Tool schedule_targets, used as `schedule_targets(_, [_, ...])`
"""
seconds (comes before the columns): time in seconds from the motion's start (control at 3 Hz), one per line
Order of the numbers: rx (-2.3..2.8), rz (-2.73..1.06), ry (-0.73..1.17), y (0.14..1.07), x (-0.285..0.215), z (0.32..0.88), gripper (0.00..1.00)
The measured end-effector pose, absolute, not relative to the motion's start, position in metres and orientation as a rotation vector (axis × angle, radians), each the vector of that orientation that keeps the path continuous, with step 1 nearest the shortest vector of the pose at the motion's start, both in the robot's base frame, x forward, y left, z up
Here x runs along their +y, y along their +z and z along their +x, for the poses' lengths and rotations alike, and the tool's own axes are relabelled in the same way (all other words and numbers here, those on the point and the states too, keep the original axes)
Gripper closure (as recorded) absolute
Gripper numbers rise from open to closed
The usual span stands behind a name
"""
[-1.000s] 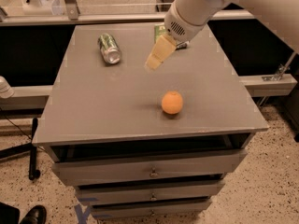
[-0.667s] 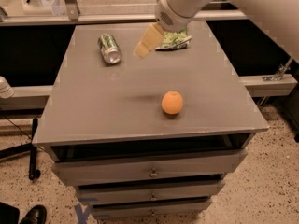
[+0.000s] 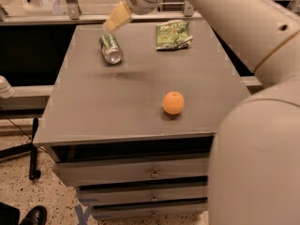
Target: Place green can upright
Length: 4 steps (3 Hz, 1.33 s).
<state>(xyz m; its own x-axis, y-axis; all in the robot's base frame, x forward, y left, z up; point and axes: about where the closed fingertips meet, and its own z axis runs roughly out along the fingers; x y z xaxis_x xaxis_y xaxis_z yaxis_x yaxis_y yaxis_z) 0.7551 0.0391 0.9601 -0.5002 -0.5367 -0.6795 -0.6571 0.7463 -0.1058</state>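
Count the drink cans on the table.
1. The green can lies on its side, back left on the table, the gripper by its far end. The arm hides the front right corner, perhaps another.

Grey metal cabinet point(image 3: 117, 111) centre, flat top, three drawers point(image 3: 136, 172) with small pulls on near face. Speckled terrazzo floor point(image 3: 18, 186) at near left; blue tape marks point(image 3: 82, 213) by cabinet foot. Black stand leg point(image 3: 33, 149) left, black shoe point(image 3: 33, 215) at near-left corner. Pale rail point(image 3: 47, 18) along far edge, dark gap below it. Gripper point(image 3: 117, 18) above far-left of the top.
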Motion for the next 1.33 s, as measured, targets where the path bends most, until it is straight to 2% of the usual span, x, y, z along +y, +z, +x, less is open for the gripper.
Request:
schedule_targets(0.67, [2.354, -0.734, 0.387, 0.911, 0.116, 0.797, 0.00])
schedule_targets(1.33, [2.514, -0.733, 0.344, 0.861, 0.137, 0.814, 0.00])
